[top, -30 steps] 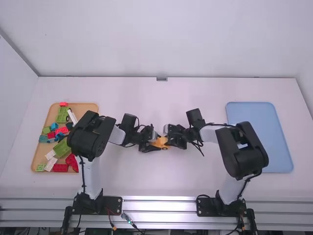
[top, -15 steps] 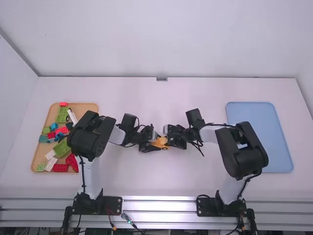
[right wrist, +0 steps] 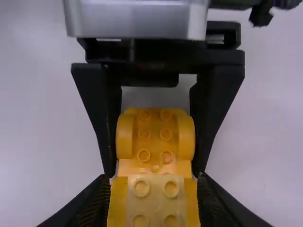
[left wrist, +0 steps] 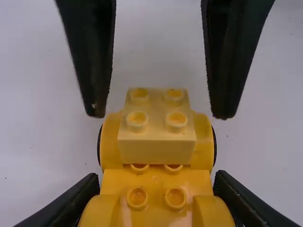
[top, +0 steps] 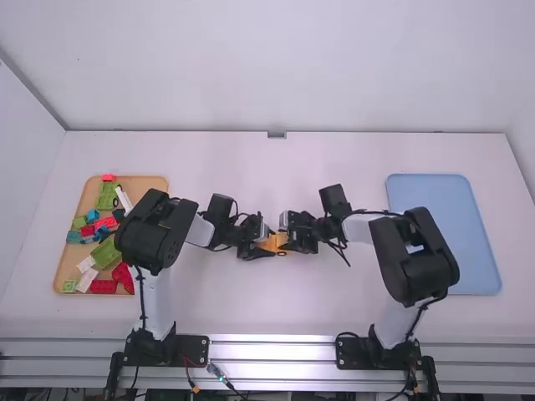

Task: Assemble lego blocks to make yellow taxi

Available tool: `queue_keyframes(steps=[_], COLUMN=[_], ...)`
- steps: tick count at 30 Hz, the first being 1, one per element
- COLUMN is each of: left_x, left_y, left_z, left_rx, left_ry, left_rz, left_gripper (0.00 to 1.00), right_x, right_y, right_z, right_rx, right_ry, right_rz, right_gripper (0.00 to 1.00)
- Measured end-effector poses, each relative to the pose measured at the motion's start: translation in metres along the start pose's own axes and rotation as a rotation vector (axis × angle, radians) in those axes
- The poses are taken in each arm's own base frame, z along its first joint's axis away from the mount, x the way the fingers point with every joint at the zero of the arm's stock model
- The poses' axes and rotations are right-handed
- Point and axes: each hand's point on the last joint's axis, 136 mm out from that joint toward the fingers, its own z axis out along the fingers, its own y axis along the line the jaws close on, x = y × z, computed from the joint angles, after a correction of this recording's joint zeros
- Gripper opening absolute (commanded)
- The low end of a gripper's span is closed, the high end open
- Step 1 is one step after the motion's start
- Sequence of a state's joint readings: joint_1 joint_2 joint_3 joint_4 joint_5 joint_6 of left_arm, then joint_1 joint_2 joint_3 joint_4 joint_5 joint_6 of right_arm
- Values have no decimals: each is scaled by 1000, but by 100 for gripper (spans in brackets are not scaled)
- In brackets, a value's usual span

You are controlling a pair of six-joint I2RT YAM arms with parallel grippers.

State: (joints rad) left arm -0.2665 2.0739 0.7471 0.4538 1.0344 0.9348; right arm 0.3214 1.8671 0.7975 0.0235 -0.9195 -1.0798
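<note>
The left gripper [top: 264, 245] is clamped on the yellow toy car [top: 276, 243], its fingers against both sides of the body, and the right gripper [top: 291, 241] faces it from just to its right, over the white table [top: 276, 305]. In the left wrist view, a pale yellow brick with four studs [left wrist: 156, 150] sits on the end of the car nearer the right gripper, between two rounded yellow fenders, with the black edge of a wheel [left wrist: 214, 146] showing outside each one. The right gripper's fingers stand apart to either side of that brick, with a gap between them and it. In the right wrist view, the car's other end, with two more rounded fenders [right wrist: 124, 137] and rows of studs, lies between the left gripper's fingers. Well to the left of the left gripper is a tan tray [top: 154, 183] of green, red, blue and white blocks, among them a red brick [top: 103, 286] by its near edge. Well to the right of the right gripper lies a blue tray [top: 418, 187].
</note>
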Motion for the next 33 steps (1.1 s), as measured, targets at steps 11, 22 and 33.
queue_keyframes(steps=[11, 22, 33], left_x=[0, 1, 4], left_y=[0, 0, 3], left_z=[0, 0, -1], left_rx=[0, -1, -17], left_ry=[0, 4, 20], left_rz=[-1, -2, -5], left_gripper=[60, 60, 59], right_x=[-3, 5, 6], right_y=[-2, 5, 1], right_z=[-17, 1, 7], right_rx=[-11, -22, 4], right_ry=[-78, 48, 145], right_rz=[56, 18, 26], right_gripper=[0, 0, 0])
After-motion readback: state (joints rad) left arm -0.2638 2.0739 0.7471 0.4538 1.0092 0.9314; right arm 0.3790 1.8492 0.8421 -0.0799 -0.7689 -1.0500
